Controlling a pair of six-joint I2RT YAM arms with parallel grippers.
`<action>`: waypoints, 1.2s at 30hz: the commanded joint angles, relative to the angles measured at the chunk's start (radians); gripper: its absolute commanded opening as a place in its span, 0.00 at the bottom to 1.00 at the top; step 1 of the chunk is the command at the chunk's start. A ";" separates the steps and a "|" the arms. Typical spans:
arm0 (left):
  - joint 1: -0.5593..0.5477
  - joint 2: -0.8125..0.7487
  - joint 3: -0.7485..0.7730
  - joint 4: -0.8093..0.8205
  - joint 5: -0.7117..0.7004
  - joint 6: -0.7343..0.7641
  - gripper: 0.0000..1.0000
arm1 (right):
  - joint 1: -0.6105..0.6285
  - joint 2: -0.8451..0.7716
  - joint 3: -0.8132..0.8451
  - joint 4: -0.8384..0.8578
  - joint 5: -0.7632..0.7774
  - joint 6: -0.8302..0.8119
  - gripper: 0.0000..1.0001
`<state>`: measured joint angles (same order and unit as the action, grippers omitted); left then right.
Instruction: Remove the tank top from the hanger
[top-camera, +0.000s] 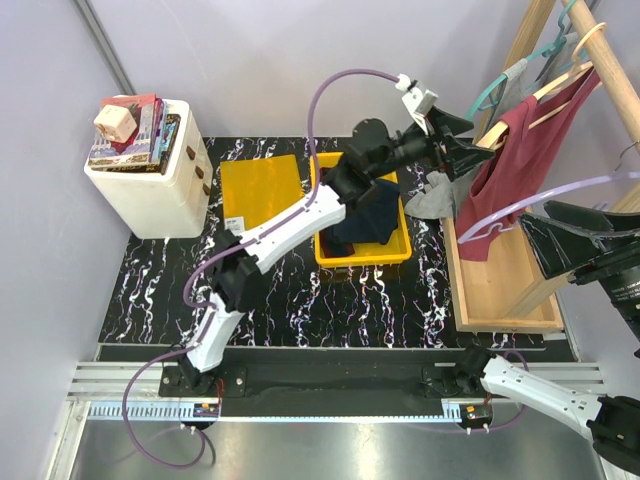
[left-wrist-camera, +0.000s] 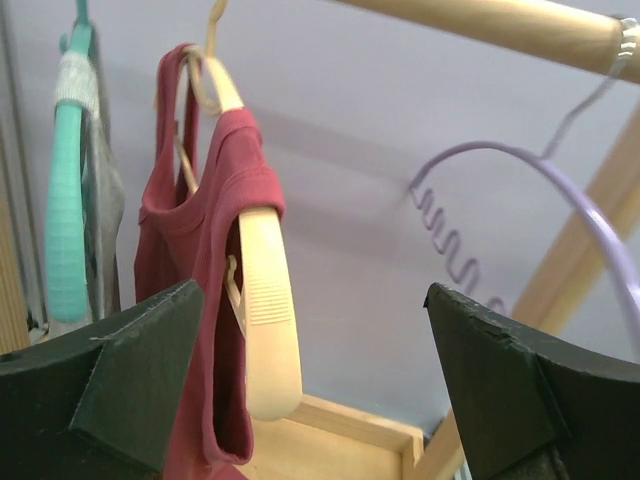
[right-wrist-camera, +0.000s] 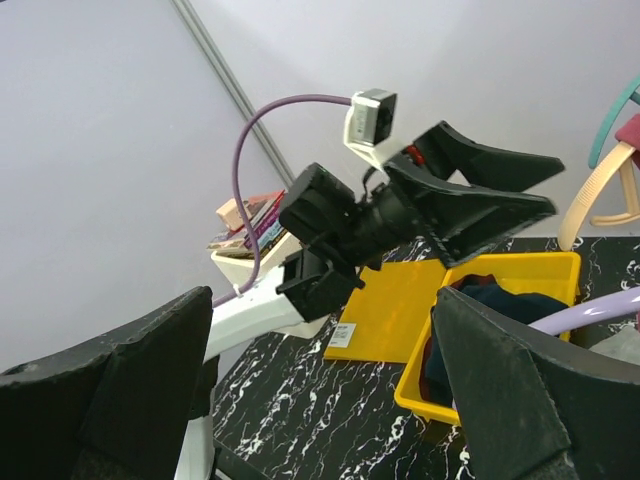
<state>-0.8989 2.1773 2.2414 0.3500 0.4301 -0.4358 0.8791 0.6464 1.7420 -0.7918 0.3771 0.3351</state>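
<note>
A maroon tank top (top-camera: 520, 150) hangs on a pale wooden hanger (top-camera: 560, 80) from the wooden rail at the right. In the left wrist view the tank top (left-wrist-camera: 190, 250) still has its strap over the hanger's near arm, and the bare end of the hanger (left-wrist-camera: 265, 330) pokes out below it. My left gripper (top-camera: 478, 140) is open right beside that hanger end, with the end standing between its fingers (left-wrist-camera: 310, 400) but untouched. My right gripper (top-camera: 537, 232) is open and empty below the garment, facing left (right-wrist-camera: 320, 390).
A teal hanger (left-wrist-camera: 65, 220) with a grey garment hangs beside the tank top. The wooden rack base (top-camera: 500, 290) stands at the right. A yellow bin (top-camera: 385, 250) holds dark clothes, next to its lid (top-camera: 260, 190). A white box (top-camera: 150, 185) carries books. A purple hanger (top-camera: 560, 190) arcs across the garment.
</note>
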 joint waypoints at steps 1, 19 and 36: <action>-0.023 0.041 0.060 0.069 -0.228 0.031 0.95 | 0.003 -0.001 0.001 -0.001 -0.033 0.022 1.00; -0.084 0.223 0.204 0.147 -0.338 0.019 0.41 | 0.001 -0.030 -0.022 0.003 -0.032 0.030 1.00; -0.123 0.118 0.254 0.101 -0.312 -0.018 0.00 | 0.003 -0.064 -0.021 -0.003 -0.029 0.035 1.00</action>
<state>-1.0134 2.4100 2.4351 0.4049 0.0990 -0.4221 0.8791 0.5865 1.7145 -0.8032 0.3534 0.3637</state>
